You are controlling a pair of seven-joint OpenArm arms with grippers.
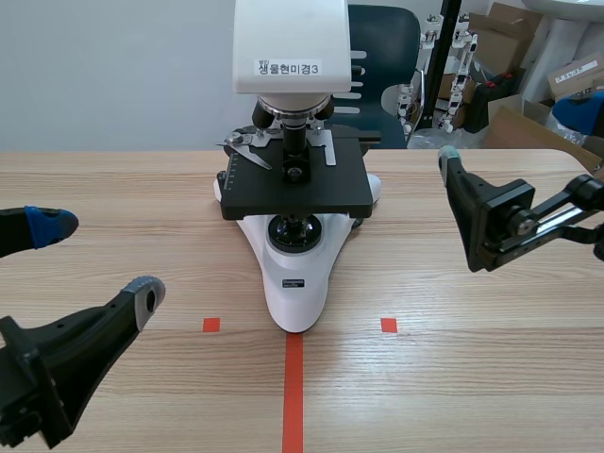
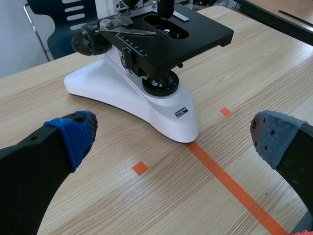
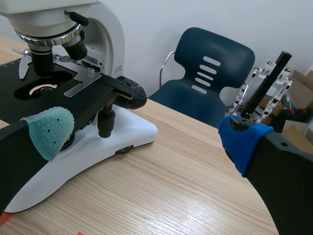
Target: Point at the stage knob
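White microscope with a black stage [image 1: 294, 283] stands mid-table on the light wooden table [image 1: 453, 377]. Its small black stage knob [image 3: 105, 123] hangs under the stage's right side. The right gripper [image 3: 145, 136] hovers to its right, fingers spread; the left gripper [image 1: 99, 261], also spread, sits near left

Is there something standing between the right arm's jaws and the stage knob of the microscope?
Nothing visible does. The stage knob hangs below the stage edge, ahead of the open right jaws, with only bare table between them. The larger focus knob sits close above it, but not in the path.
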